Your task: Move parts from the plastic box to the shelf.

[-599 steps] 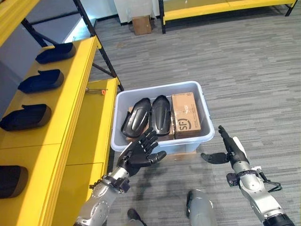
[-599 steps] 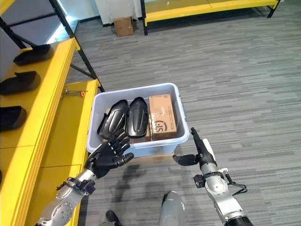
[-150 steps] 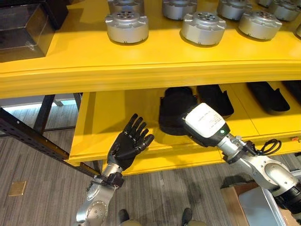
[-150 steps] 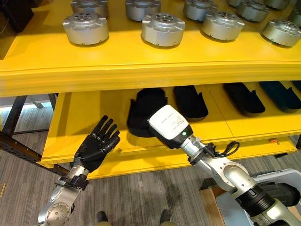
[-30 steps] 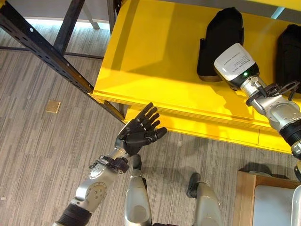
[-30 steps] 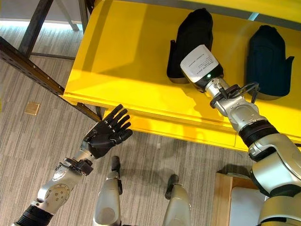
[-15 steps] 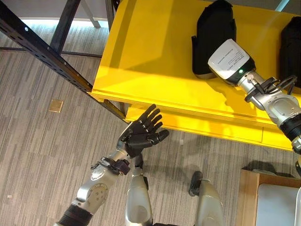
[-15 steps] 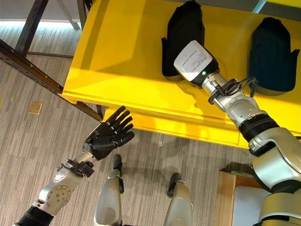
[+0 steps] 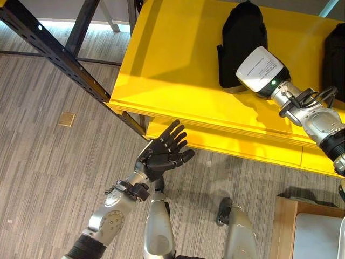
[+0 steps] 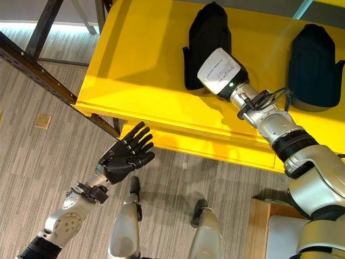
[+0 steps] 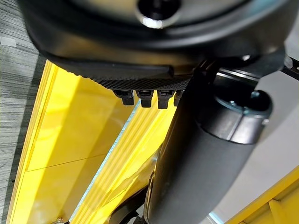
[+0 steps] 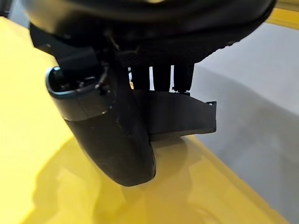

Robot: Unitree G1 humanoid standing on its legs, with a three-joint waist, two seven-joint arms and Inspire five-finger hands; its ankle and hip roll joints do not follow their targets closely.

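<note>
Fingers on my right hand (image 12: 112, 126) run straight along the black part (image 10: 207, 40), holding it at the yellow shelf (image 10: 140, 70) (a second dark part (image 10: 314, 62) sits well apart on the same shelf). My left hand (image 9: 161, 155) hangs spread and empty below the shelf edge, over the grey floor (image 9: 43, 162).

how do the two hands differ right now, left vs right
The left hand hangs open over the floor in front of the shelf, touching nothing; the right hand is up on the shelf at a black part. The left hand's fingers are spread in plain sight; the right hand's fingers are closed on the part. Both are dark hands.
</note>
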